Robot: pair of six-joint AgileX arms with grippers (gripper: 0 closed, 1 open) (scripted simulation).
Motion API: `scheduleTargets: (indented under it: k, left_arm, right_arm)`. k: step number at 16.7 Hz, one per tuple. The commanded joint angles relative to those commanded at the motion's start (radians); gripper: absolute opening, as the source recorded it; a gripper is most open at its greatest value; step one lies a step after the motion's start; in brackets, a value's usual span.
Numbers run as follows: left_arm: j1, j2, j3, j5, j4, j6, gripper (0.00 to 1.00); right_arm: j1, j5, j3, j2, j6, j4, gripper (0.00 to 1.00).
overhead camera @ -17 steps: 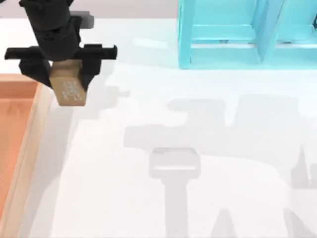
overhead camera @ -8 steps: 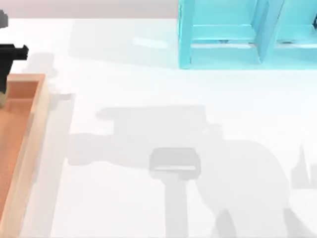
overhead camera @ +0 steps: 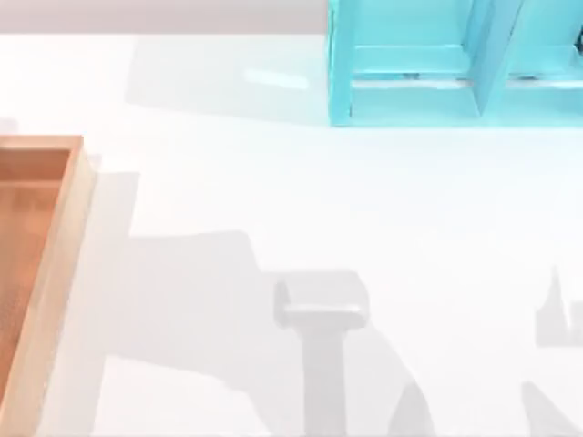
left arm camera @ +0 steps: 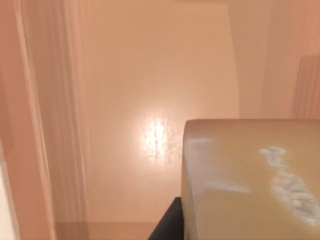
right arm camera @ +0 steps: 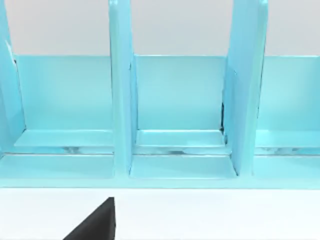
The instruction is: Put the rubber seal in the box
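Rubber seal (left arm camera: pixel 250 180) fills the lower right of my left wrist view, hanging above the box (left arm camera: pixel 150 75) floor, so I judge it is over the tray, not yet resting on it. I cannot tell how the fingers stand. On top view the box (overhead camera: pixel 64 209) sits at the table's left edge. Released from height, the seal could bounce or tumble against the rim.
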Motion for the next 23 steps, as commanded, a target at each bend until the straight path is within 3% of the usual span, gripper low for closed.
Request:
scheduleTargets:
  k: [5, 11, 16, 23]
  left_arm:
    - [-0.003, 0.006, -0.014, -0.002, 0.019, 0.001, 0.00]
    - [0.004, 0.015, -0.207, -0.001, 0.224, 0.004, 0.00]
    - [0.005, 0.017, -0.237, 0.000, 0.254, 0.005, 0.00]
    - [0.005, 0.017, -0.237, 0.000, 0.254, 0.005, 0.53]
  right_arm:
    - [0.000, 0.000, 0.000, 0.000, 0.000, 0.000, 1.00]
    - [0.000, 0.000, 0.000, 0.000, 0.000, 0.000, 1.00]
    - [0.000, 0.000, 0.000, 0.000, 0.000, 0.000, 1.00]
    - [0.000, 0.000, 0.000, 0.000, 0.000, 0.000, 1.00]
